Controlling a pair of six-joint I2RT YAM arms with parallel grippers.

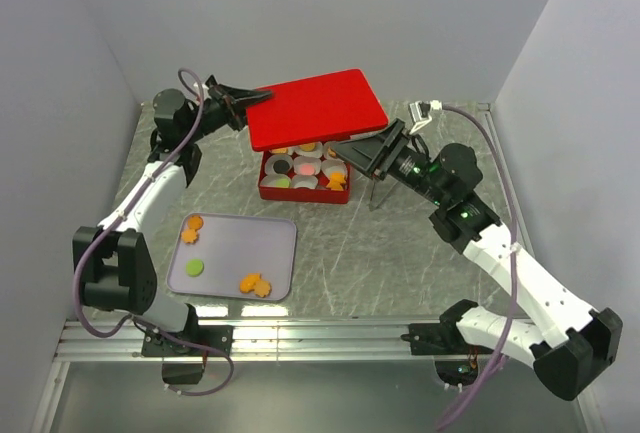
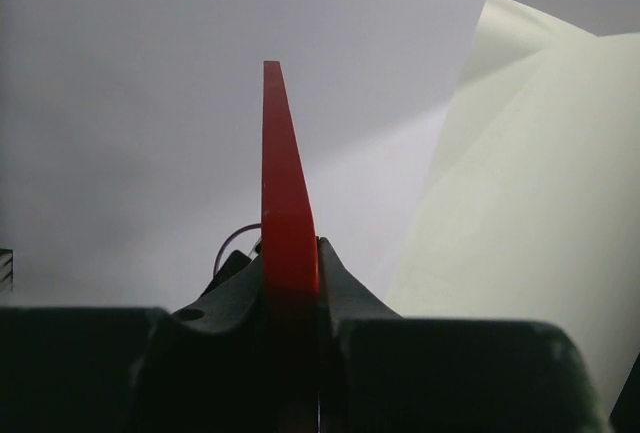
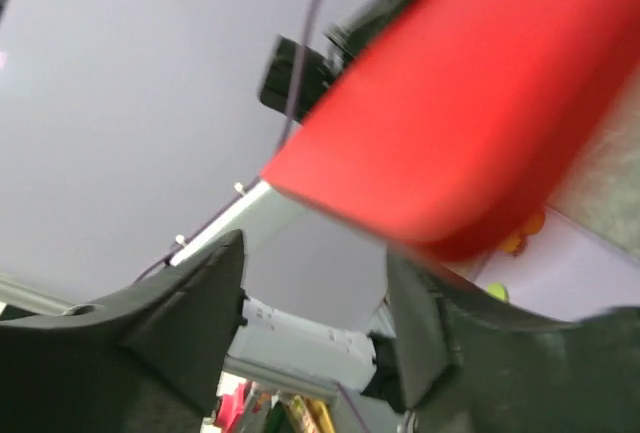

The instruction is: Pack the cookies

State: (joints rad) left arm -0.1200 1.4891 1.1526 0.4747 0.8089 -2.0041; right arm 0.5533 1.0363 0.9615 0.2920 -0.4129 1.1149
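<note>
The box's red lid [image 1: 318, 108] hangs tilted over the back of the open red box [image 1: 300, 194]. My left gripper [image 1: 240, 103] is shut on the lid's left edge; in the left wrist view the lid [image 2: 285, 203] stands edge-on between the fingers of that gripper [image 2: 290, 265]. My right gripper [image 1: 352, 149] is open at the lid's right front edge, with nothing between its fingers [image 3: 210, 293]; the lid [image 3: 480, 123] is just past the tips. Cookies lie in the box's paper cups: orange [image 1: 337, 181], green [image 1: 283, 182], pink [image 1: 305, 167]. More cookies lie on the tray: orange [image 1: 193, 223], green [image 1: 196, 267], orange [image 1: 255, 284].
The lilac tray [image 1: 270, 243] lies flat on the marble table, in front and to the left of the box. White walls close in the table on three sides. A metal rail runs along the near edge by the arm bases.
</note>
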